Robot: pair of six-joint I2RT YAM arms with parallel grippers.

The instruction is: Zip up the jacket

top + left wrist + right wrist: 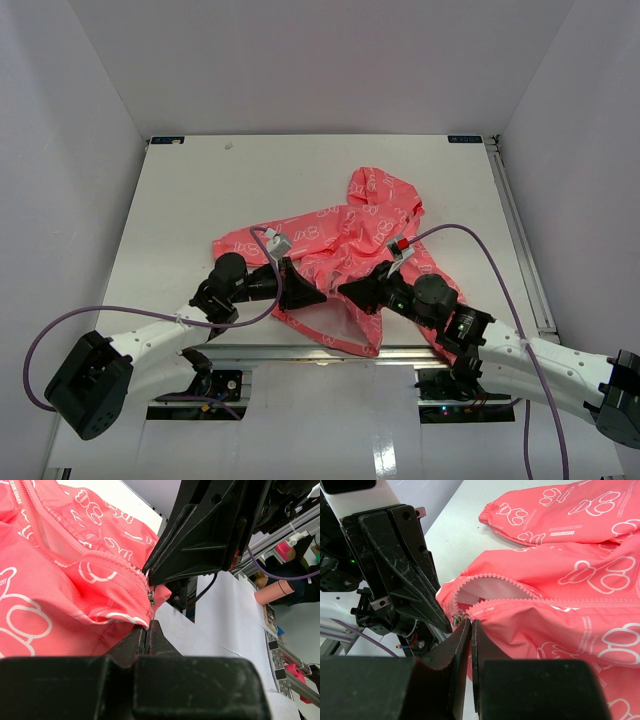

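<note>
The coral-pink jacket (350, 235) lies crumpled mid-table, hood toward the back, its zipper open and the white lining (490, 587) showing. My left gripper (308, 291) is shut on the jacket's bottom hem (127, 617), just below the metal slider (150, 596). Facing it from the right, my right gripper (348, 290) has its jaws shut at the foot of the zipper, and the small metal zipper pull (463, 615) sits pinched at their tips. In the left wrist view my left gripper (147, 628) points at the right gripper's fingers (200, 545). The right gripper (471, 623) meets the zipper teeth (495, 577).
The white table (200, 200) is walled on three sides. An aluminium rail (300, 352) runs along its near edge, right below both grippers. Purple cables (480, 250) loop over each arm. A sleeve cuff (512, 515) lies beyond the zipper.
</note>
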